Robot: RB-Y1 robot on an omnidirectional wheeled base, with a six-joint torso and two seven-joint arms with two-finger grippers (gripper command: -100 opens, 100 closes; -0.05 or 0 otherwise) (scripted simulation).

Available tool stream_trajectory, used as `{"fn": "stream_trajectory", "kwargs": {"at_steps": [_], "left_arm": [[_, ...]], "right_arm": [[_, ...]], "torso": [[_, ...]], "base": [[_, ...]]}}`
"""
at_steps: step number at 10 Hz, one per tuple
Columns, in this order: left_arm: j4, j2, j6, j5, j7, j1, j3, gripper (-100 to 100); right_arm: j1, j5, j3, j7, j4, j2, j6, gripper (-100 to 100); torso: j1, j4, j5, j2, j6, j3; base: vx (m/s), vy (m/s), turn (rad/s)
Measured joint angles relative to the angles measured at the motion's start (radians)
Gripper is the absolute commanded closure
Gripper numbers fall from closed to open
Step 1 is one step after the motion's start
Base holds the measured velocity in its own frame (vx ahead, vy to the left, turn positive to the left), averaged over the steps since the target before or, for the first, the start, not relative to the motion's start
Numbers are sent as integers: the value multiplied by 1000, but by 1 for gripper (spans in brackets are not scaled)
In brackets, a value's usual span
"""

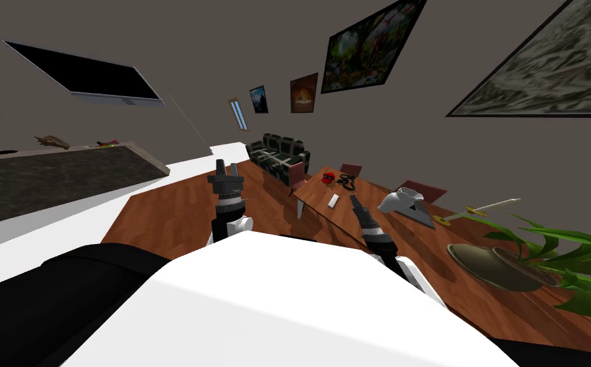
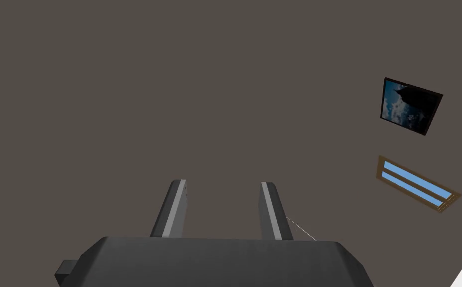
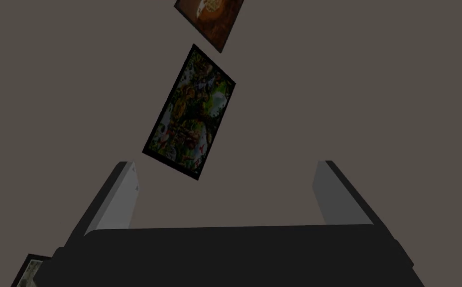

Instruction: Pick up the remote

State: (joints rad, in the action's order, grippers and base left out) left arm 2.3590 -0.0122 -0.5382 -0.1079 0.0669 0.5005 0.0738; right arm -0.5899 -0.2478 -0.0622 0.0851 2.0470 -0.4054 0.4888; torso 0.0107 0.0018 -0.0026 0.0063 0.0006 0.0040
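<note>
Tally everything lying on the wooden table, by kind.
Remote: 1
Red object: 1
Black tangled object: 1
White and grey object: 1
Sword-like piece: 1
Potted plant: 1
Total: 6

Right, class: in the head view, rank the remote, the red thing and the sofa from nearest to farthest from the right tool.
1. remote, on the table, just left of the right tool.
2. red thing, farther along the table.
3. sofa, on the floor beyond the table.
</note>
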Motion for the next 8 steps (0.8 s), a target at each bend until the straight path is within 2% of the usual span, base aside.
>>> {"fn": "stream_trajectory", "kwargs": {"at_steps": [1, 2, 6, 8], "left_arm": [[0, 0, 0, 0, 0, 0, 0, 0], [0, 0, 0, 0, 0, 0, 0, 0], [0, 0, 0, 0, 0, 0, 0, 0], [0, 0, 0, 0, 0, 0, 0, 0]], "right_arm": [[-4, -23, -10, 5, -30, -33, 12, -100], [-13, -51, -20, 14, -57, -65, 28, -100], [-4, -151, -34, 40, -161, -161, 66, -100], [-6, -202, -37, 55, -196, -198, 81, -100]], "torso": [[2, 0, 0, -1, -1, -1], [5, 0, -1, 1, -1, 0], [0, -1, 0, -4, -1, -2], [0, -1, 0, -5, -1, -3]], "base": [[-154, -198, 453], [-120, -141, 204], [-97, -91, 227], [-80, -94, 269]]}}
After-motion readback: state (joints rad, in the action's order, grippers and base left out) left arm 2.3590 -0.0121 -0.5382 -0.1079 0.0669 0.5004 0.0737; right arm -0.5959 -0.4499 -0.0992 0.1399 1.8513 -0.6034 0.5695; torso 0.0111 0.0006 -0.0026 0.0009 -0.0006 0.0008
